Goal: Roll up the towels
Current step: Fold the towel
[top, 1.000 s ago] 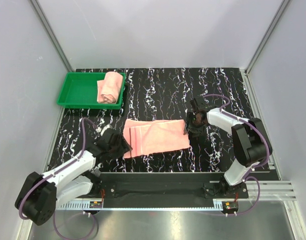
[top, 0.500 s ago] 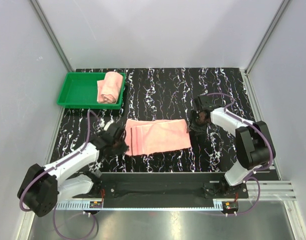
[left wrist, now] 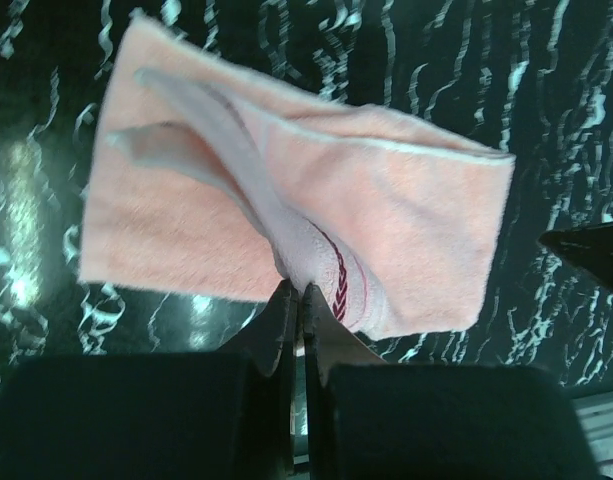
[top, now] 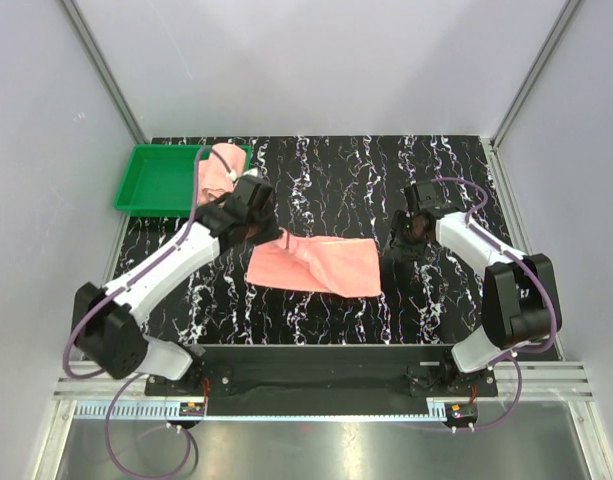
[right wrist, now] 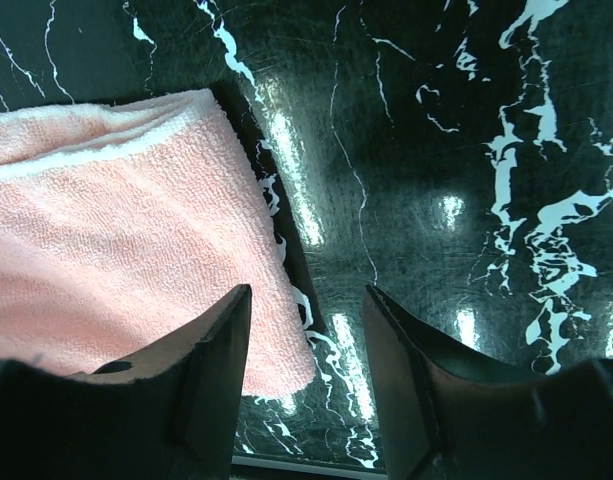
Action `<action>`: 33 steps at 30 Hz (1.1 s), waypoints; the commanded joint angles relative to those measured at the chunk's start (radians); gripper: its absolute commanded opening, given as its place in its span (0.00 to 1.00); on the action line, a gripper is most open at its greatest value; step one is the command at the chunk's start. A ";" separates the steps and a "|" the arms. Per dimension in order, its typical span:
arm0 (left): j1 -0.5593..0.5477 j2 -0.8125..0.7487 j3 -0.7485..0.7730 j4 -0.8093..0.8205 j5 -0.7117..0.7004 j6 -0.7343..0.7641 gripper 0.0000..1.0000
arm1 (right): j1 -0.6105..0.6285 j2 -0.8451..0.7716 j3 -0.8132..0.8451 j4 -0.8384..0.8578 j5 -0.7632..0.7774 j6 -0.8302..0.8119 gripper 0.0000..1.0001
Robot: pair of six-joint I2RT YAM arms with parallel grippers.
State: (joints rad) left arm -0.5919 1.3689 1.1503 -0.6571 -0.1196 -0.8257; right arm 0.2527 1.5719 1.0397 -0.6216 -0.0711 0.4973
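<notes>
One salmon-pink towel (top: pixel 321 267) lies flat in the middle of the black marbled table, its left end pulled up into a peak. My left gripper (top: pixel 278 236) is shut on that raised striped end; the left wrist view shows the cloth (left wrist: pixel 386 210) pinched at the gripper (left wrist: pixel 301 290). A second towel (top: pixel 222 163), rolled, rests in the green tray (top: pixel 151 185), partly hidden by my left arm. My right gripper (top: pixel 398 246) hovers open at the flat towel's right edge. In the right wrist view the towel's corner (right wrist: pixel 116 240) sits under the left finger of the gripper (right wrist: pixel 306 295), which holds nothing.
The green tray stands at the table's back left corner. Grey walls enclose the table on the left, back and right. A metal rail (top: pixel 316 410) runs along the near edge by the arm bases.
My left gripper shut on the towel's left end, then lifted it and carried it back and to the right. My right gripper drifted slightly to the right, still open.
</notes>
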 commanded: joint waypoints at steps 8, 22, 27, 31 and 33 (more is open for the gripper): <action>-0.039 0.150 0.370 -0.013 0.175 0.203 0.00 | -0.055 -0.058 -0.001 0.000 -0.015 -0.017 0.56; 0.167 -0.064 -0.217 0.347 0.330 0.269 0.00 | -0.069 -0.041 -0.026 0.031 -0.030 -0.006 0.56; 0.228 0.088 -0.311 0.448 0.350 0.287 0.00 | -0.069 -0.032 -0.030 0.040 -0.048 0.000 0.56; 0.245 0.168 -0.275 0.439 0.359 0.303 0.00 | -0.069 -0.035 -0.027 0.037 -0.056 -0.002 0.56; 0.248 0.170 -0.265 0.419 0.338 0.309 0.00 | -0.069 -0.041 -0.030 0.033 -0.049 -0.005 0.56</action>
State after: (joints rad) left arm -0.3519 1.5501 0.8272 -0.3172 0.1967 -0.5446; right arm 0.1894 1.5467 1.0122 -0.6029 -0.1005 0.4969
